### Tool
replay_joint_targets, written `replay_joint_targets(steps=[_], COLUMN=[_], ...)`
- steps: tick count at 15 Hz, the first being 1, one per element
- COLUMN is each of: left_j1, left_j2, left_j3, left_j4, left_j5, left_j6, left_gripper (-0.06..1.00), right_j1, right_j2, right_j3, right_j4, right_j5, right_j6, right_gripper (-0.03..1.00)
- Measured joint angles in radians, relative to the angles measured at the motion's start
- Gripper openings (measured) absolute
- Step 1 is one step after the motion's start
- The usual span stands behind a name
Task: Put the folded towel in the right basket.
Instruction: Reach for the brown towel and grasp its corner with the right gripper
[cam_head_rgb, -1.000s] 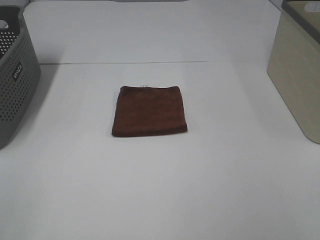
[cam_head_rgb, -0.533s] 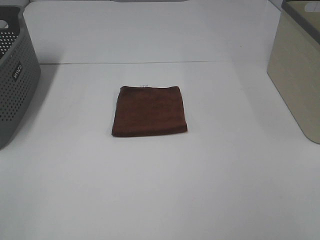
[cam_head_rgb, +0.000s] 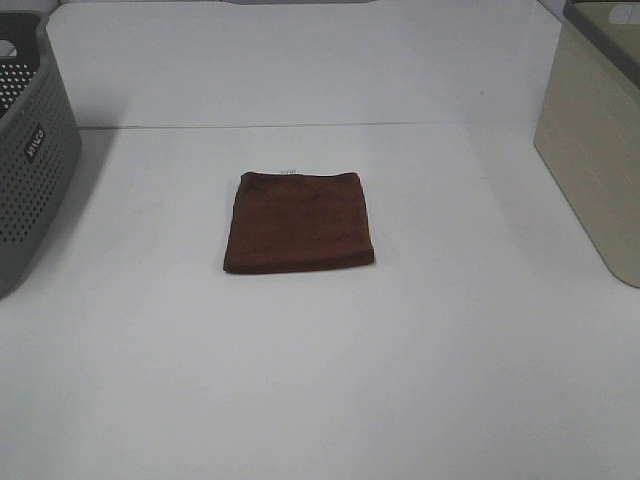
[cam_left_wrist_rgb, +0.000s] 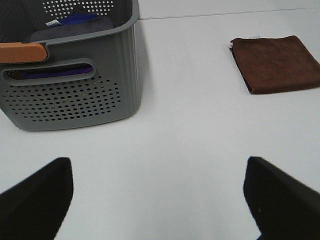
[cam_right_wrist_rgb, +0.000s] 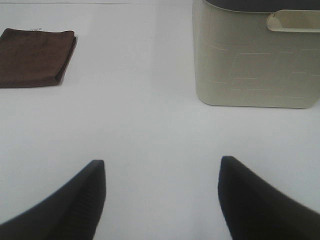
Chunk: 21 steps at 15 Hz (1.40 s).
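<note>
A folded brown towel (cam_head_rgb: 299, 221) lies flat in the middle of the white table; it also shows in the left wrist view (cam_left_wrist_rgb: 276, 63) and the right wrist view (cam_right_wrist_rgb: 35, 57). The cream right basket (cam_head_rgb: 596, 140) stands at the table's right edge and shows in the right wrist view (cam_right_wrist_rgb: 255, 55). My left gripper (cam_left_wrist_rgb: 157, 197) is open and empty, well short of the towel. My right gripper (cam_right_wrist_rgb: 160, 197) is open and empty, in front of the cream basket. Neither gripper shows in the exterior view.
A grey perforated basket (cam_head_rgb: 25, 150) stands at the left edge; in the left wrist view (cam_left_wrist_rgb: 70, 75) it holds dark cloth and has an orange handle piece (cam_left_wrist_rgb: 22, 51). The white table (cam_head_rgb: 320, 370) stretches between the baskets.
</note>
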Motion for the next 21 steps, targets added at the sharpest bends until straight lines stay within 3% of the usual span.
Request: replay_joint_targets(steps=[21], left_j1=[0.000], left_j2=[0.000], left_j3=[0.000], left_j4=[0.000], left_j5=[0.000], left_j6=[0.000], left_gripper=[0.88], right_j1=[0.000], right_j2=[0.000], right_j3=[0.000], right_j4=[0.000], right_j5=[0.000], right_j6=[0.001], right_gripper=[0.62])
